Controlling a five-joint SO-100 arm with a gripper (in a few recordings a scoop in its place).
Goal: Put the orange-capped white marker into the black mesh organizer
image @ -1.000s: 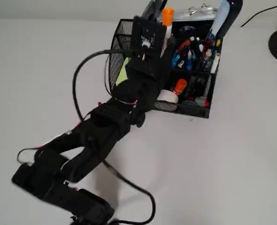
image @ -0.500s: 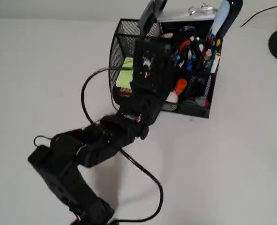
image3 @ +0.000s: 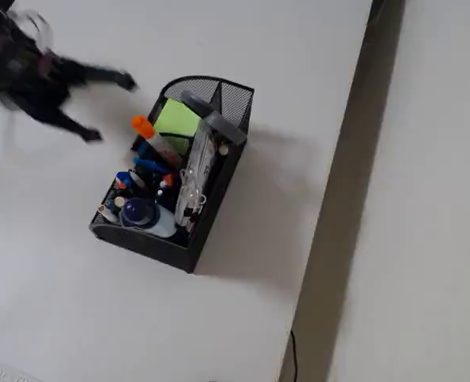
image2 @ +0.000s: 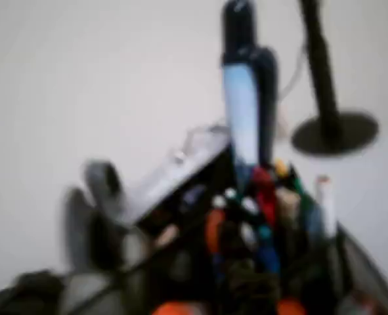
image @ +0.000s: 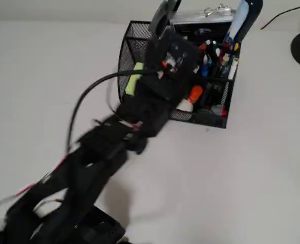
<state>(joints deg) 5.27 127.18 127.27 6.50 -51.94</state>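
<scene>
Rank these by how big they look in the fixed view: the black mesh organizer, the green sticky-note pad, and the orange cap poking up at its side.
1. The black mesh organizer, easily the largest.
2. The green sticky-note pad, standing in one compartment.
3. The orange cap, the smallest; it is slightly blurred.

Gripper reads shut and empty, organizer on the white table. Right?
Not quite: the gripper is open, not shut. The fixed view shows its fingers spread with nothing between them. The black mesh organizer does stand on the white table.
</scene>
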